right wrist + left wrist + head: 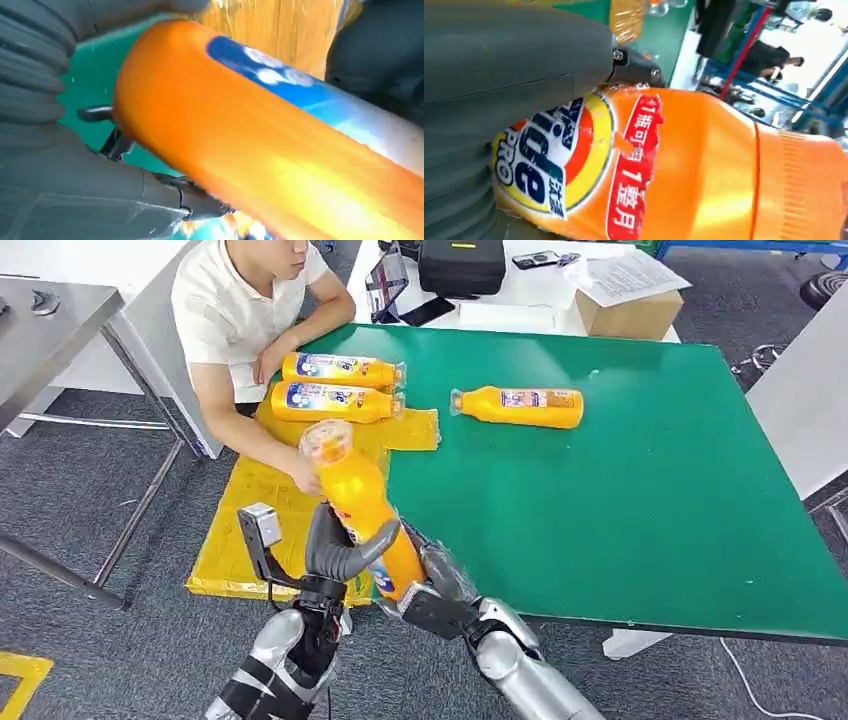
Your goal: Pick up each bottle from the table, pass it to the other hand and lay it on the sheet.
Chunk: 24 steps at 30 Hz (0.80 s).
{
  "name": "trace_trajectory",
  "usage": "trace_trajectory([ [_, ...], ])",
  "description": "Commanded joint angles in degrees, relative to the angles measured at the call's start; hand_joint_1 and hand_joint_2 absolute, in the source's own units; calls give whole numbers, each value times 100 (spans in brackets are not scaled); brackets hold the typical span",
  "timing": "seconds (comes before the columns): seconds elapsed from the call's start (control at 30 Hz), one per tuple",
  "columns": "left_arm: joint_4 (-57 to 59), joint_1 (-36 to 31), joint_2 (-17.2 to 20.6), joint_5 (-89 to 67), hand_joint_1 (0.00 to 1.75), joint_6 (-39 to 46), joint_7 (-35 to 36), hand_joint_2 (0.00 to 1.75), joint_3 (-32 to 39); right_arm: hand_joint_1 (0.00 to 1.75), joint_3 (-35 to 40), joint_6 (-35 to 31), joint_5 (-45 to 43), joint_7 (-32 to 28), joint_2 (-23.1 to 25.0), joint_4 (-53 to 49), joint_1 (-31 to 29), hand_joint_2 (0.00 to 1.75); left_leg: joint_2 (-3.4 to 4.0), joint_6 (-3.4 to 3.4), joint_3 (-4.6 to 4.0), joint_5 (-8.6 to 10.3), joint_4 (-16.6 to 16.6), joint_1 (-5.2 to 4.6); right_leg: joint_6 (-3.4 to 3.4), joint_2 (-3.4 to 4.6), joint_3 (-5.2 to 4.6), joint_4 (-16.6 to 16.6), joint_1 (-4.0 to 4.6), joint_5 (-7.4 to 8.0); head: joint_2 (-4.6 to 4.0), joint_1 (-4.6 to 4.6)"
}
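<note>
Both hands, left hand [335, 550] and right hand [440, 585], clasp the orange bottle [360, 505], hiding its base.

**Support surface: green table and items resting on it**

A green-topped table [640, 500] is seen in the head view. A yellow sheet [250, 510] is laid over its left end, overhanging the near edge. Two orange bottles [340, 370] [335, 403] are found lying side by side on the sheet's far part. A third orange bottle [520, 406] is found lying on the bare green surface, apart from the sheet.
</note>
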Motion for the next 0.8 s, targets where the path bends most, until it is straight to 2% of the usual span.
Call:
trace_trajectory([
  [0.03,246,-232,303,-2598,161,1866,-697,175,689,0,-420,-2791,2232,540,-572,-603,1099,175,-13,-8,20,-2,-11,4,-8,-12,22,-11,4,-6,0,-2],
  [0.07,177,-174,277,-2511,175,1721,-576,175,829,0,-883,-2791,2220,350,-461,-1005,1392,175,-21,-9,28,-3,-16,3,-9,-19,33,-15,3,-10,0,0],
  [0.1,47,-101,267,-2355,175,1430,-526,175,963,0,-1244,-2791,2483,208,-340,-1171,1567,175,-15,-12,30,-9,-12,7,-12,-12,35,-14,6,-13,0,-4],
  [0.13,-142,-13,246,-2054,175,1073,-427,175,1053,0,-1352,-2791,2741,323,-330,-1347,1663,175,-11,-8,10,-5,-6,0,-8,-10,10,-3,0,-10,0,-4],
  [0.2,-501,199,249,-1079,175,93,87,175,1290,0,-1420,-2791,2469,239,-304,-1516,1758,175,-24,-13,14,-14,3,5,-13,-17,22,0,4,-20,0,2],
  [0.27,-643,291,321,-940,175,-94,191,175,1309,0,-1603,-2791,2530,191,-225,-1536,1802,175,5,-13,5,-16,1,3,-14,12,4,1,2,-11,0,-4],
  [0.43,-621,275,373,-1105,175,3,129,175,1262,0,-1671,-2791,2548,154,-191,-1533,1817,175,-12,-8,-14,-4,-2,1,-9,-10,-12,-2,1,-6,0,0],
  [0.5,-285,7,566,-2746,171,1051,-270,175,908,0,-2141,-2791,2660,-160,49,-1667,1993,175,-16,-11,-8,-5,-3,3,-12,-12,-4,-3,3,-8,0,-2],
  [0.53,122,-251,869,-4499,136,1841,-34,175,473,0,-2407,-2791,2793,-402,189,-1800,2082,175,-23,-14,-1,-6,-5,3,-16,-19,4,-2,2,-12,0,-2],
  [0.57,516,-421,958,-5761,145,2168,437,175,435,0,-2416,-2791,2801,-434,204,-1833,2068,175,-28,-13,-6,-4,-3,4,-14,-25,0,-1,4,-12,0,0],
  [0.6,826,-539,910,-6131,145,1984,712,175,644,0,-2464,-2791,2870,-388,240,-1911,2050,175,-34,-16,1,-2,-7,4,-18,-31,6,-2,4,-14,0,-2],
  [0.63,922,-575,883,-6161,145,1940,653,175,725,0,-2433,-2791,2874,-346,223,-1930,2044,175,-29,-11,-5,2,-9,-1,-12,-26,-3,-2,-1,-9,0,0],
  [0.67,1343,-765,996,-6893,169,1818,915,175,569,0,-2441,-2791,2930,-305,220,-1989,2023,175,-26,-14,5,-1,-10,3,-15,-22,6,-4,2,-10,0,0],
  [0.7,1867,-1026,1097,-7791,175,1617,1534,175,416,0,-2354,-2791,2968,-281,177,-1952,1959,175,-17,-19,15,-3,-12,5,-19,-12,14,-6,4,-9,0,-4],
  [0.8,2812,-1549,1096,-8684,175,1169,1650,175,448,0,-2180,-2791,2777,-266,151,-1865,1815,175,-24,-12,2,5,-8,3,-10,-20,6,-5,2,-4,0,4],
])
